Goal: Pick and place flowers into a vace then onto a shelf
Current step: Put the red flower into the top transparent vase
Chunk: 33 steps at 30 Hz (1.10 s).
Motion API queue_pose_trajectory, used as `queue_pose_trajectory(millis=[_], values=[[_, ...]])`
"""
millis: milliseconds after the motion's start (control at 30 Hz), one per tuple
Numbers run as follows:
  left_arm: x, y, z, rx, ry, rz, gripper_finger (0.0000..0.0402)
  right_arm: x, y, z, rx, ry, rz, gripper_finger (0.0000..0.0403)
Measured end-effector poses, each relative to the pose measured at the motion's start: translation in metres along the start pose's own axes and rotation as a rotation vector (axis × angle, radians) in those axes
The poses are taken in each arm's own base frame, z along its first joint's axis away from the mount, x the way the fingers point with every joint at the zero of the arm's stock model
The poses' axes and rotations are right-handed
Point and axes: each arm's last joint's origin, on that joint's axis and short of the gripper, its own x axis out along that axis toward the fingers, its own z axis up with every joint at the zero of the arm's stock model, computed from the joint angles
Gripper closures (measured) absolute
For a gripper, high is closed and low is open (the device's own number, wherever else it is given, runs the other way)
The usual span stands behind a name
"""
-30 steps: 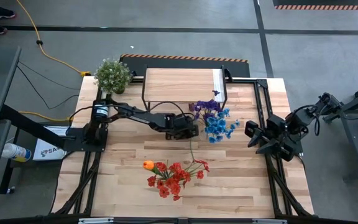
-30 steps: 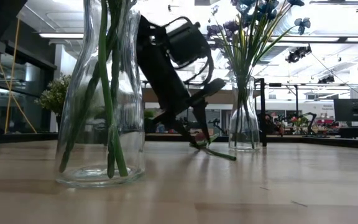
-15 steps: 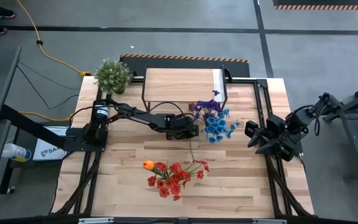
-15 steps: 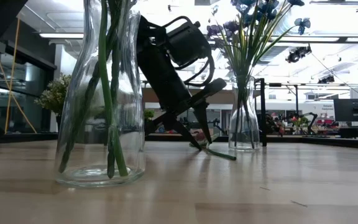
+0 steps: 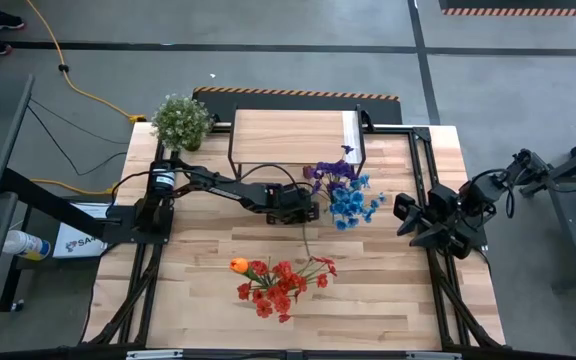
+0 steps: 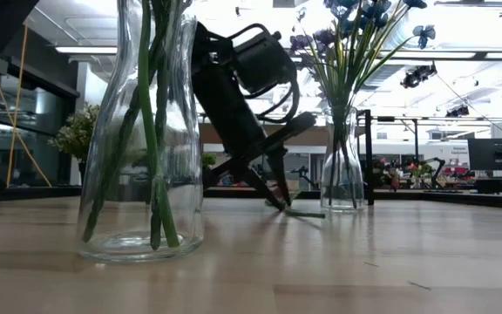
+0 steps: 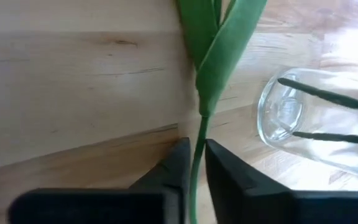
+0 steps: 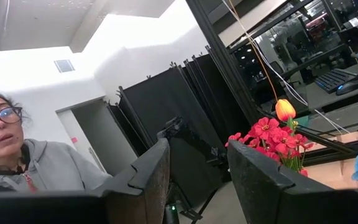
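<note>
The left claw (image 5: pixel 306 213) is down low at mid-desk, in front of the shelf (image 5: pixel 296 138), and its two dark fingers (image 7: pixel 178 168) are closing on a thin green stem (image 7: pixel 195 168) that lies on the desk (image 5: pixel 388 300); from the low view the claw tips sit right at the wood, with the stem trailing out beside them. Just beside it stands the glass vase (image 6: pixel 342 166) of blue and purple flowers (image 5: pixel 344 195). Nearer the front edge, the other vase (image 6: pixel 143 139) carries the red flowers (image 5: pixel 276 283) and the one orange bloom (image 5: pixel 238 265). The right claw (image 5: pixel 404 218) waits out at the right edge of the desk, fingers spread with nothing between them, and its wrist view catches a person (image 8: pixel 23 162) in a grey hoodie in the room beyond.
</note>
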Motion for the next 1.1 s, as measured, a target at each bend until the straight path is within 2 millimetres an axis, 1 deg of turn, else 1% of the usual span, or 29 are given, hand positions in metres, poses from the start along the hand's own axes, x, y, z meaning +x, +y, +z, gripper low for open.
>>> queue_pose_trajectory(millis=[133,233,300,433,500,567,700,967,1100], values=[[0.0006,-0.0004,0.0,0.015,0.005,-0.009,0.0362,0.0,-0.0001,-0.0001,0.0,0.001,-0.001,0.0249],[0.0006,-0.0007,-0.0001,0.016,0.006,-0.012,0.0375,0.0,-0.0001,-0.0002,0.0,0.002,-0.001,0.0249],[0.0006,-0.0007,-0.0001,0.013,0.007,-0.012,0.0373,0.0,-0.0001,-0.0002,0.0,0.002,-0.001,0.0249],[0.0008,-0.0002,-0.0001,-0.009,0.008,-0.008,0.0349,0.0,-0.0001,-0.0002,0.0,0.002,-0.001,0.0249],[0.0007,0.0004,-0.0002,-0.022,0.009,-0.001,0.0344,0.0,-0.0002,-0.0003,0.0,0.003,-0.002,0.0249],[0.0007,0.0002,-0.002,-0.021,0.01,-0.001,0.0349,0.0,-0.0003,-0.0006,0.0,0.006,-0.004,0.0249],[0.0014,0.0001,-0.0043,-0.011,0.007,-0.002,0.0379,0.0,-0.0004,-0.0006,0.0,0.006,-0.004,0.0249],[0.0013,0.0008,-0.0049,-0.02,0.006,0.013,0.0375,0.0,-0.0004,-0.0006,0.0,0.006,-0.004,0.0249],[0.0014,0.001,-0.0051,-0.004,-0.001,0.014,0.038,0.0,-0.0003,-0.0006,0.0,0.006,-0.004,0.0249]])
